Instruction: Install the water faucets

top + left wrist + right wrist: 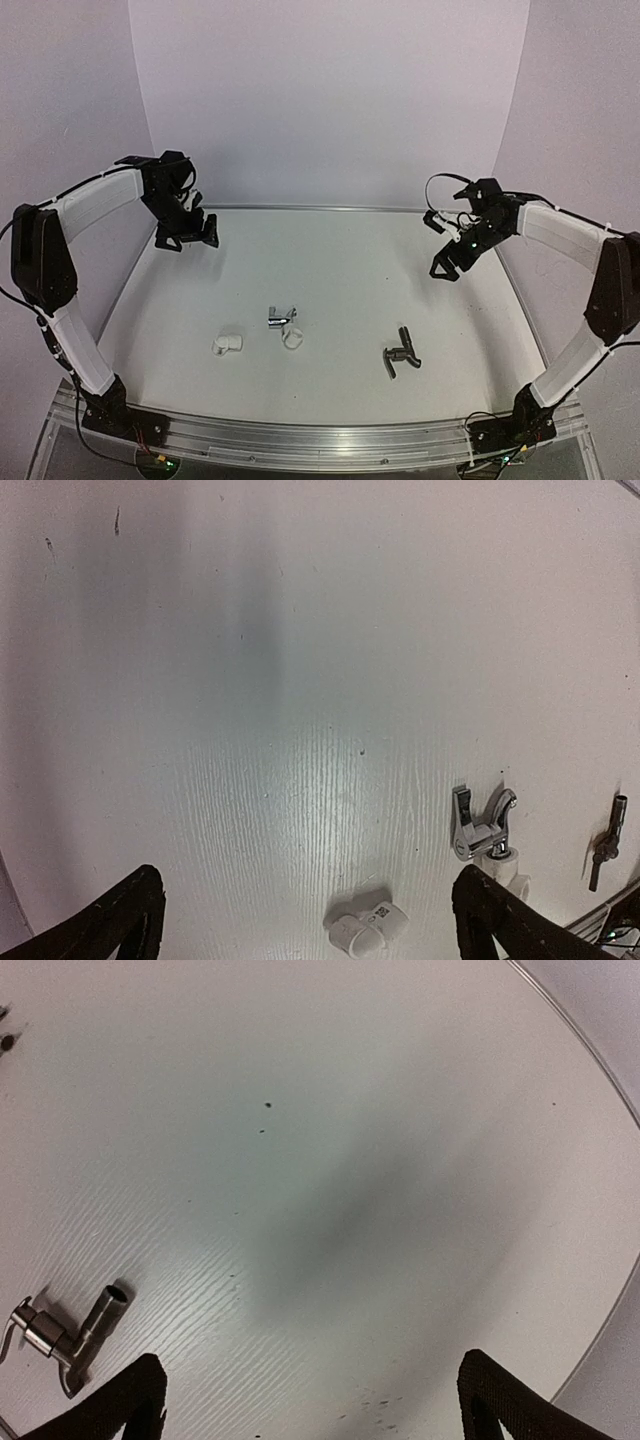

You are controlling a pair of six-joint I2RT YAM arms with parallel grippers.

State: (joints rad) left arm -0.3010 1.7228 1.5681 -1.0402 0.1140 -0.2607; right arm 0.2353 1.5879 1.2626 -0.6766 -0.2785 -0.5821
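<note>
The matte black water faucet (400, 355) lies on its side on the white table, front right of centre. The shiny chrome faucet (280, 317) lies left of centre, and in the left wrist view this chrome faucet (480, 825) shows with the black one (605, 842) further right. My left gripper (185, 232) hangs open above the back left of the table, far from both faucets. My right gripper (450, 262) hangs open at the back right. One faucet (60, 1335), grey in the glare, lies at the lower left of the right wrist view. Both left gripper (308, 875) and right gripper (312, 1357) are empty.
A white plastic elbow fitting (227, 344) lies left of the chrome faucet, and this elbow (365, 925) sits low between the left fingers' view. A small white ring (293, 340) rests against the chrome faucet's stem. The table's metal rim (330, 440) runs along the front.
</note>
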